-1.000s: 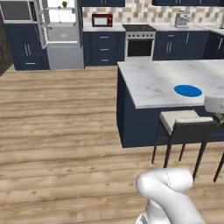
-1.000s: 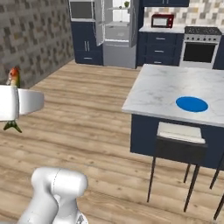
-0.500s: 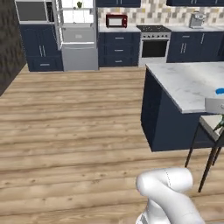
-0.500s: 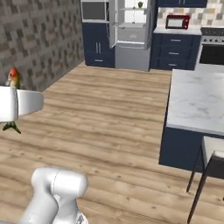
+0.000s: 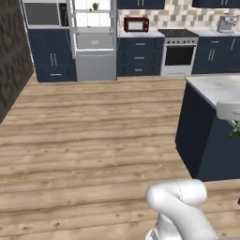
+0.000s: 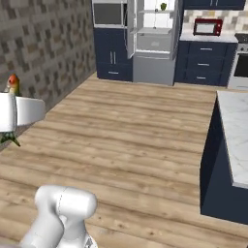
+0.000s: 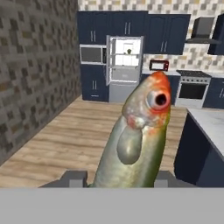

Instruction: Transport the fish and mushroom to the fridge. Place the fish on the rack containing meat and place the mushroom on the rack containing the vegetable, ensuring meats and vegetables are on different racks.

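Gripper [image 7: 118, 178] clamps 1 fish [image 7: 135, 140]; 1 fridge [image 7: 124, 65] ahead.

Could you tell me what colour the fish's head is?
Orange-red on top, fading to grey-green; the fish shows best in the hand view.

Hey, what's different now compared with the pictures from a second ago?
The base has driven on and turned toward the fridge, so the whole view has shifted: the fridge looks nearer and more central, and the island counter has slid off to the right, its blue plate and stool now out of sight. Nothing was let go. The gripper still holds the fish, carried the same way.
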Tool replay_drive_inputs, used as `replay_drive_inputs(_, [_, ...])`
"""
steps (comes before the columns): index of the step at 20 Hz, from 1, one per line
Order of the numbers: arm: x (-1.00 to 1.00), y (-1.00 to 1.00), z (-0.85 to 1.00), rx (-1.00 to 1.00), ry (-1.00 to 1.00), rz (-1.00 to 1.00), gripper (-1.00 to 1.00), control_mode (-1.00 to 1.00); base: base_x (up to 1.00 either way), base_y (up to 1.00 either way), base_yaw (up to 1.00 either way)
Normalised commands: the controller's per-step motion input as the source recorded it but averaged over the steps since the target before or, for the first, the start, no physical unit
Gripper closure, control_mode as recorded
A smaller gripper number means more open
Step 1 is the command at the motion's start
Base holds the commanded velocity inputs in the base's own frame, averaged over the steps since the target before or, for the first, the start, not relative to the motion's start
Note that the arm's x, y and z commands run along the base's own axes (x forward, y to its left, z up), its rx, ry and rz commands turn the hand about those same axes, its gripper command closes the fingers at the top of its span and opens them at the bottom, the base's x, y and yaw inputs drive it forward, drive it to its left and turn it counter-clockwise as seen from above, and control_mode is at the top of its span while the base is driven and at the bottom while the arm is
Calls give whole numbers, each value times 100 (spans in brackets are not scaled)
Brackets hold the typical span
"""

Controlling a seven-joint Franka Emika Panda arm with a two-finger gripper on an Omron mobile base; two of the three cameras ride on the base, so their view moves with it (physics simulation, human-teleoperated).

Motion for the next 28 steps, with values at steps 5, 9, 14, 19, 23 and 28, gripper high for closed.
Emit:
replay_drive_inputs(5, [0,0,0,0,0,0,100,100,100,11,-14])
replay_drive_inputs(9, [0,0,0,0,0,0,100,100,100,77,-27])
replay_drive_inputs(14, [0,0,0,0,0,0,100,100,100,96,-24])
replay_drive_inputs(19, [0,0,0,0,0,0,100,100,100,81,-9])
replay_drive_inputs(23, [0,0,0,0,0,0,100,100,100,7,0])
replay_drive_inputs(28, [0,0,0,0,0,0,100,100,100,2,0])
